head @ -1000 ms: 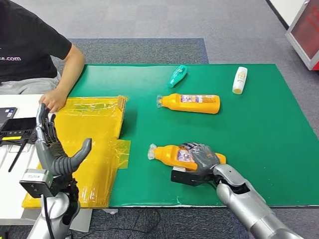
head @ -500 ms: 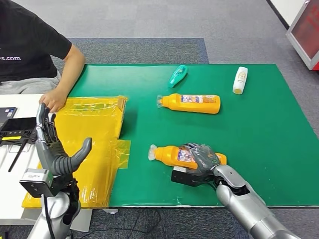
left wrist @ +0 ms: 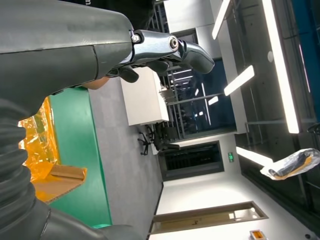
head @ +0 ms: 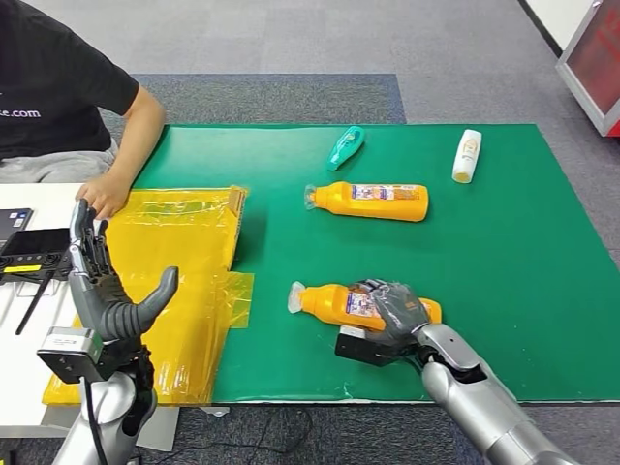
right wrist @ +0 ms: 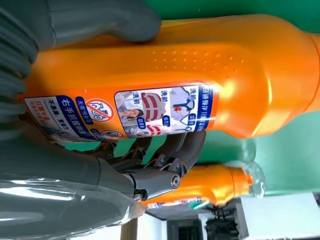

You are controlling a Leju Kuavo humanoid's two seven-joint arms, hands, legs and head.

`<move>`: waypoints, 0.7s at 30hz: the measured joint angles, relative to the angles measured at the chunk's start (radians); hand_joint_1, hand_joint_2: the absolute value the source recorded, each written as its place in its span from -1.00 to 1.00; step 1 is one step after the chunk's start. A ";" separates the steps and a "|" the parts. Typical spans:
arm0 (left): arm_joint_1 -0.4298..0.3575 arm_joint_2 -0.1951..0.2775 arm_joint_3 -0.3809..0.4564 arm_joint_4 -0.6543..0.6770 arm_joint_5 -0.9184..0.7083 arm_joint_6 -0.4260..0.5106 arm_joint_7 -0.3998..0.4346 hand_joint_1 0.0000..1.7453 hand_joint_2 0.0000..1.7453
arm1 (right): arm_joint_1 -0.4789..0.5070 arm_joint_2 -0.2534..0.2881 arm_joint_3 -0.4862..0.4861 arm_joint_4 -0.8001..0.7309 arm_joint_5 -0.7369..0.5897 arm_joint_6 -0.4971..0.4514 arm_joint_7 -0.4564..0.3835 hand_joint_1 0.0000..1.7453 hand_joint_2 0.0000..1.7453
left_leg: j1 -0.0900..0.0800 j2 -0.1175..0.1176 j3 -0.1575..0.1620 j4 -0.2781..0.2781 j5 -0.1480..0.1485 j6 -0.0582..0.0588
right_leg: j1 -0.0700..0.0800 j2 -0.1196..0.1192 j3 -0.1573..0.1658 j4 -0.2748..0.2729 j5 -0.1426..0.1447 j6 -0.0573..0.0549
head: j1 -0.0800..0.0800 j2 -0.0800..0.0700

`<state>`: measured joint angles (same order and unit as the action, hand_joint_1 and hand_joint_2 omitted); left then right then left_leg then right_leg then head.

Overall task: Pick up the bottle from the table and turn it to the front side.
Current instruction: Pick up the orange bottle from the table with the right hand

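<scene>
A bottle lies near the tabletop's front edge under the right hand. A second bottle lies behind it, mid-tabletop. Two small bottles lie near the far edge. Cardboard wrapped in yellow tape covers the left end.

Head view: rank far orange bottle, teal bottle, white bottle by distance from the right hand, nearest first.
From the right hand, which grips the near orange bottle:
1. Far orange bottle, mid-mat, lying flat.
2. White bottle, far right.
3. Teal bottle, far edge; nearly level with the white one, hard to call.
</scene>
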<state>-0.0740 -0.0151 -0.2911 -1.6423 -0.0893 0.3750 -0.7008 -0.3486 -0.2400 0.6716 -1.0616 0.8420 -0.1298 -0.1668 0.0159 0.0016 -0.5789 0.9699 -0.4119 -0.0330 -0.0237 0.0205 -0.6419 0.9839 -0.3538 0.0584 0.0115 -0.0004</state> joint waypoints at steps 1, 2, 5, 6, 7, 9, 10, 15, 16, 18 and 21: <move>0.000 0.000 0.000 0.000 0.000 0.000 0.000 -1.00 1.00 | 0.006 0.002 -0.005 -0.004 -0.008 -0.014 -0.010 1.00 1.00 | 0.000 0.000 0.000 0.000 0.000 0.000 | 0.000 0.000 0.000 0.000 0.000 0.000 | 0.000 0.000; 0.000 0.000 0.000 0.000 0.000 0.001 0.000 -1.00 1.00 | 0.013 0.005 -0.011 -0.009 -0.017 -0.029 -0.019 1.00 1.00 | 0.000 0.000 -0.001 0.000 0.000 0.000 | 0.000 0.000 -0.001 0.000 0.000 0.000 | 0.000 0.000; -0.001 -0.001 0.000 0.000 0.001 0.003 0.000 -1.00 1.00 | 0.034 0.017 -0.030 -0.025 -0.047 -0.067 -0.051 1.00 1.00 | 0.000 0.000 -0.002 0.000 0.000 0.000 | 0.000 0.000 -0.003 0.000 0.000 0.000 | 0.000 0.000; -0.001 -0.001 0.000 0.000 0.002 0.004 0.000 -1.00 1.00 | 0.040 0.021 -0.037 -0.031 -0.055 -0.076 -0.060 1.00 1.00 | 0.000 0.000 -0.003 0.000 0.000 0.000 | 0.000 0.000 -0.003 0.000 0.000 0.000 | 0.000 0.000; -0.001 -0.001 0.000 0.000 0.002 0.004 0.000 -1.00 1.00 | 0.047 0.025 -0.043 -0.037 -0.062 -0.084 -0.069 1.00 1.00 | 0.000 0.000 -0.003 0.000 0.000 0.000 | 0.000 0.000 -0.003 0.000 0.000 0.000 | 0.000 0.000; -0.001 -0.001 0.000 0.000 0.002 0.005 0.000 -1.00 1.00 | 0.058 0.033 -0.056 -0.052 -0.074 -0.101 -0.082 1.00 1.00 | 0.000 0.000 -0.004 0.000 0.000 0.000 | 0.000 0.000 -0.004 0.000 0.000 0.000 | 0.000 0.000; -0.001 -0.001 0.000 0.000 0.002 0.005 0.000 -1.00 1.00 | 0.063 0.037 -0.063 -0.059 -0.079 -0.109 -0.088 1.00 1.00 | 0.000 0.000 -0.004 0.000 0.000 0.000 | 0.000 0.000 -0.004 0.000 0.000 0.000 | 0.000 0.000; -0.001 -0.002 -0.001 -0.001 0.003 0.009 0.000 -1.00 1.00 | 0.085 0.057 -0.093 -0.094 -0.105 -0.148 -0.118 1.00 1.00 | 0.000 0.000 -0.004 0.000 0.000 0.000 | 0.000 0.000 -0.005 0.000 0.000 0.000 | 0.000 0.000; -0.001 -0.002 -0.001 -0.001 0.003 0.010 0.000 -1.00 1.00 | 0.090 0.061 -0.099 -0.102 -0.113 -0.154 -0.124 1.00 1.00 | 0.000 0.000 -0.004 0.000 0.000 0.000 | 0.000 0.000 -0.005 0.000 0.000 0.000 | 0.000 0.000; -0.001 -0.002 -0.002 -0.002 0.003 0.013 0.000 -1.00 1.00 | 0.099 0.068 -0.110 -0.116 -0.126 -0.164 -0.134 1.00 1.00 | 0.000 0.000 -0.004 0.000 0.000 0.000 | 0.000 0.000 -0.005 0.000 0.000 0.000 | 0.000 0.000; -0.001 -0.002 -0.003 -0.005 0.004 0.016 0.000 -1.00 1.00 | 0.111 0.079 -0.126 -0.135 -0.142 -0.180 -0.145 1.00 1.00 | 0.000 0.000 -0.005 0.000 0.000 0.000 | 0.000 0.000 -0.005 0.000 0.000 0.000 | 0.000 0.000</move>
<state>-0.0751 -0.0168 -0.2936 -1.6472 -0.0850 0.3907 -0.7008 -0.2372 -0.1612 0.5451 -1.1969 0.6997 -0.3099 -0.3121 0.0160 0.0016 -0.5835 0.9699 -0.4123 -0.0330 -0.0238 0.0204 -0.6471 0.9842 -0.3540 0.0583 0.0114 -0.0003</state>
